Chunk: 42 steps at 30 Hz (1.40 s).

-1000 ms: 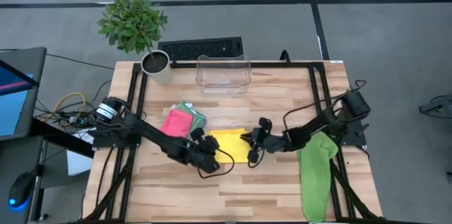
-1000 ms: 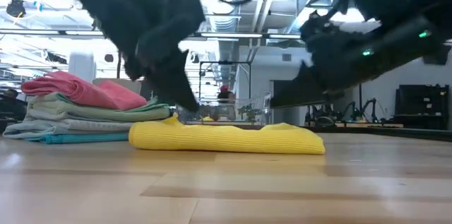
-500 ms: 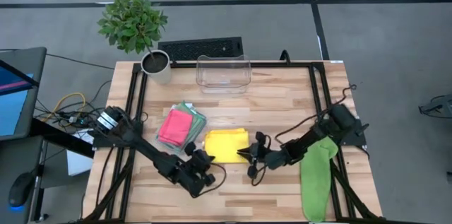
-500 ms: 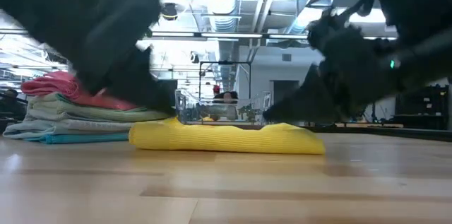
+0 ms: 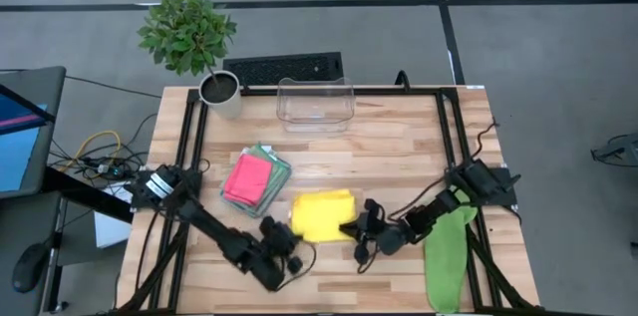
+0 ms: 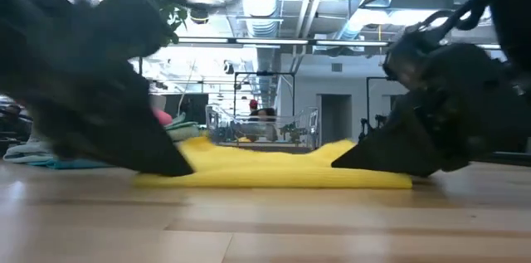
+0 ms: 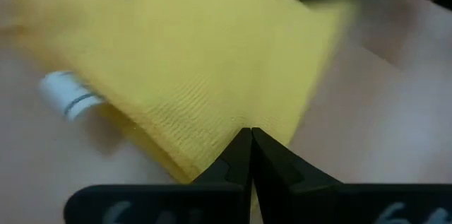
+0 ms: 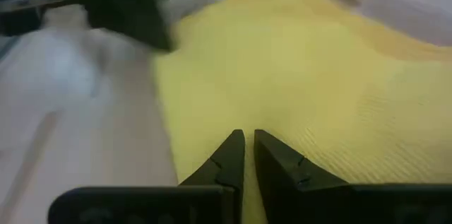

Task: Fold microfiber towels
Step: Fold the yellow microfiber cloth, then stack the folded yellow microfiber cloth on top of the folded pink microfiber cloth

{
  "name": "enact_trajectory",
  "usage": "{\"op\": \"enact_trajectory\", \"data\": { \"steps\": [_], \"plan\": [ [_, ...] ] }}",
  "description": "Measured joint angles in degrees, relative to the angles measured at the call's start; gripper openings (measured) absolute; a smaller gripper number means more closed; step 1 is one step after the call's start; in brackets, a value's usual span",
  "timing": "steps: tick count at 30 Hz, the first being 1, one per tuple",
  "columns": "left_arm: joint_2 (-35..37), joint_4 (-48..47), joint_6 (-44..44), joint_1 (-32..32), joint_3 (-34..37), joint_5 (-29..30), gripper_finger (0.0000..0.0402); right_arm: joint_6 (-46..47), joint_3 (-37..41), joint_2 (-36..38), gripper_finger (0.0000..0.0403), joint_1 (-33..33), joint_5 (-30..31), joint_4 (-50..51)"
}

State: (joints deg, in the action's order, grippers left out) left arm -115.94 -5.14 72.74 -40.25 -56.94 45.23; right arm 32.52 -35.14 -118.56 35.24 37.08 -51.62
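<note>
yellow towel pressed at two corners

towel of soft yellow cloth (image 5: 321, 214) lies folded flat on the light wooden table (image 5: 399, 152), a bit below the middle of the high view. left gripper (image 5: 287, 238) sits at the towel's lower left corner. in the left wrist view its two dark fingers (image 7: 236, 159) are pressed together with their tips against the yellow cloth, and a small white tag (image 7: 69, 95) sticks out of the towel's side. right gripper (image 5: 359, 226) sits at the towel's lower right corner. in the right wrist view its dark fingers (image 8: 227, 155) are nearly closed, tips on the yellow cloth with only a thin gap.

in the low view the yellow towel lies low across the middle, with one dark arm on each side of it.

pink folded towel (image 5: 247, 176) sits on top of a small stack of folded towels (image 5: 278, 168), just to the upper left of the yellow one. long lime green towel (image 5: 447, 246) lies at the lower right, under the right arm. clear plastic bin (image 5: 315, 105) stands at the top middle of the table. white pot with a green leafy plant (image 5: 189, 39) stands at the upper left corner. black keyboard (image 5: 283, 67) lies just past the table's top edge.
</note>
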Motion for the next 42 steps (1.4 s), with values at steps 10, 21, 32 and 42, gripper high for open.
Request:
{"op": "enact_trajectory", "data": {
  "steps": [10,21,32,42],
  "plan": [
    [1.5,-4.2,-1.8,-4.7,-8.1,-1.6,0.0000,4.9,-0.2,8.0,0.0028,4.5,-2.8,4.9],
    [13.5,-34.6,8.5,-2.2,-15.7,-13.1,0.0090,14.6,-8.4,37.0,0.0137,0.8,-19.3,59.9],
    [17.9,-35.5,15.9,-1.4,-15.7,-13.2,0.0143,26.4,-10.0,42.3,0.0249,-3.0,-19.7,63.7],
    [17.3,-35.7,18.2,1.7,-15.7,-15.8,0.0137,21.2,-10.0,42.3,0.0249,-3.6,-20.7,61.8]
  ]
}}
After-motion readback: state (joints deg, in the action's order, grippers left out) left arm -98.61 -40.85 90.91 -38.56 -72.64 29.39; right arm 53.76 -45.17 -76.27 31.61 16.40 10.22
